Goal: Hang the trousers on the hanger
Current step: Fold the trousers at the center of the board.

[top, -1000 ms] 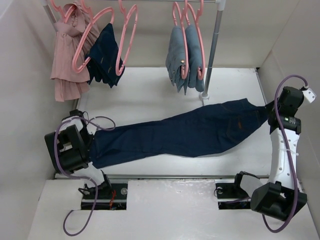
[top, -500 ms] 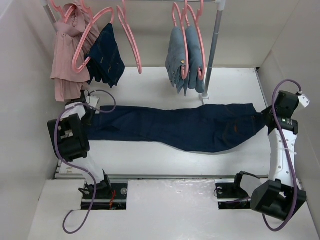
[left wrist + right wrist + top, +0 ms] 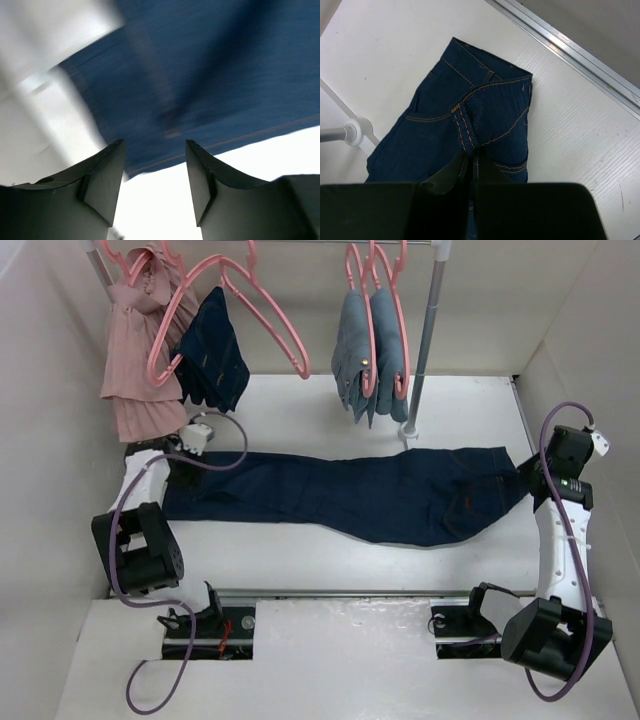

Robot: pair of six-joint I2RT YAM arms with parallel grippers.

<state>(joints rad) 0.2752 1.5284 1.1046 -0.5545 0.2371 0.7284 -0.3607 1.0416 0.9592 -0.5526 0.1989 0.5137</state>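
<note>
Top external: we are well under way, with trousers [image 3: 380,495] lying mid-frame and hanger [image 3: 262,318] hanging empty upper left. Right gripper [image 3: 471,167] is pinching them; left gripper [image 3: 154,150] is spread.

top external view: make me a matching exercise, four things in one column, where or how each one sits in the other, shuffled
A trousers
B light-blue jeans
C pink blouse
D empty pink hanger

1 hanging at the far left
2 hanging bare and tilted
3 spread along the table
4 hanging beside the upright post

Pairs: A-3, B-4, C-1, D-2
</note>
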